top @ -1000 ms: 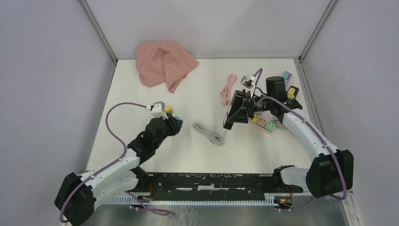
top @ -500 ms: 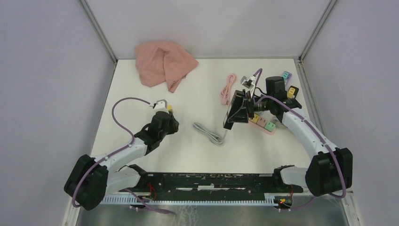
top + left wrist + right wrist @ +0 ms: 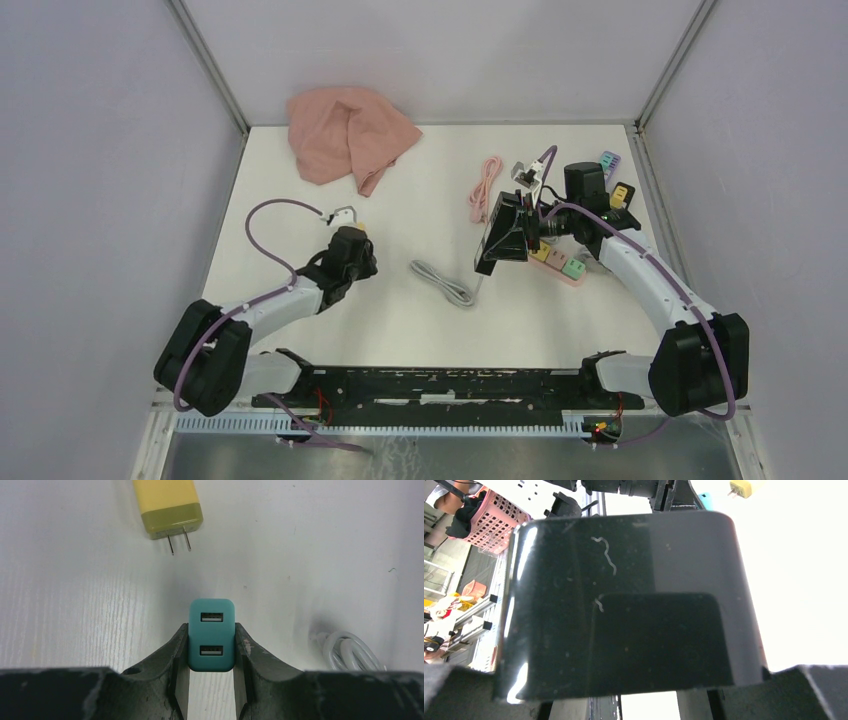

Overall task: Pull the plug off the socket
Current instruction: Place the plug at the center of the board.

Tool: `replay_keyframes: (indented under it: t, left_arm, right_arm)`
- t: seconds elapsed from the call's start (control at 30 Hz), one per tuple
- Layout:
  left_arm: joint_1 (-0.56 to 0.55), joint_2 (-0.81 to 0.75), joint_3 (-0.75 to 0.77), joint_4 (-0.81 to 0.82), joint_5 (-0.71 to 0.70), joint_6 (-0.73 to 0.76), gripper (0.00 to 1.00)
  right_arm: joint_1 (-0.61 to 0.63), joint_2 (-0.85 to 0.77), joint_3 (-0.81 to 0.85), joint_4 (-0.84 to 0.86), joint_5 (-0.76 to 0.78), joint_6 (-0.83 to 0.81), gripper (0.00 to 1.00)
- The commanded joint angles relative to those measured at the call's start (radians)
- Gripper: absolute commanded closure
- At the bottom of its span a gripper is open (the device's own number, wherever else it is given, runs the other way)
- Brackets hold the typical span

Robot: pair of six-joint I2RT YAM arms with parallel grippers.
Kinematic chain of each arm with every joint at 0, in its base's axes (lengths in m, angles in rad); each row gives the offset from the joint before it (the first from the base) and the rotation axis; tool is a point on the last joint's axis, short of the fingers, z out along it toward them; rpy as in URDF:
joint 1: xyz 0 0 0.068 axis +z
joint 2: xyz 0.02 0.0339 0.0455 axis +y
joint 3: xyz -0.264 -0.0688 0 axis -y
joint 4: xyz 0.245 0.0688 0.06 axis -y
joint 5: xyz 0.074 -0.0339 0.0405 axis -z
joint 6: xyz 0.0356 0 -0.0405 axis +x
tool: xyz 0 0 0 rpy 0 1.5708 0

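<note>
While the left gripper point(image 3: 211, 647) is clamped on a teal USB charger point(image 3: 211, 617), one finger on each long side, the charger is held over the white table point(image 3: 75, 605) with its two ports facing the wrist camera. Just ahead of it a yellow charger point(image 3: 167, 505) is seen lying flat, prongs pointed back toward the teal one, the two apart. A coiled grey cable point(image 3: 443, 283) is laid on the table between the two arms.

Right gripper point(image 3: 520, 233): pinched on a large black adapter point(image 3: 624, 605). The right wrist view is filled by it, with dark finger edges seen at both lower corners. From above, the adapter is found at the left end of the pink power strip point(image 3: 562, 270), on the right side of the table. Whether its prongs are seated in the strip or clear of it cannot be told. A green plug point(image 3: 574, 267) is seated further along the strip. A teal plug point(image 3: 608, 160) and a yellow plug point(image 3: 620, 195) are seen past the right arm near the right wall; the teal one sits on a purple strip.

Further out: a pink cable point(image 3: 485, 187) is laid just left of the adapter, and a pink cloth point(image 3: 350, 135) is bunched at the far left corner.
</note>
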Motion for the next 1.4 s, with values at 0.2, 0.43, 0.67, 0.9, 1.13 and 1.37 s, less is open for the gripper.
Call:
replay_keyframes:
  t: [0.2, 0.43, 0.67, 0.9, 1.13, 1.37]
  left_arm:
    - [0.023, 0.156, 0.147, -0.028, -0.070, 0.011, 0.39]
    - [0.047, 0.176, 0.194, -0.060, -0.072, 0.000, 0.14]
    - [0.047, 0.026, 0.184, -0.101, 0.006, 0.034, 0.12]
    - [0.047, -0.167, 0.057, 0.092, 0.408, 0.063, 0.12]
    - [0.045, -0.226, -0.112, 0.647, 0.831, -0.110, 0.12]
    - [-0.141, -0.118, -0.175, 1.085, 0.841, -0.165, 0.11]
  right_arm:
    - [-0.006, 0.001, 0.013, 0.026, -0.043, -0.032, 0.96]
    - [-0.005, -0.004, 0.019, 0.011, -0.045, -0.042, 0.96]
    - [-0.005, 0.001, 0.021, 0.006, -0.048, -0.049, 0.96]
    - [-0.005, 0.002, 0.021, 0.005, -0.052, -0.049, 0.96]
    - [-0.007, 0.007, 0.023, 0.004, -0.056, -0.047, 0.96]
    - [-0.007, 0.014, 0.023, 0.008, -0.064, -0.041, 0.96]
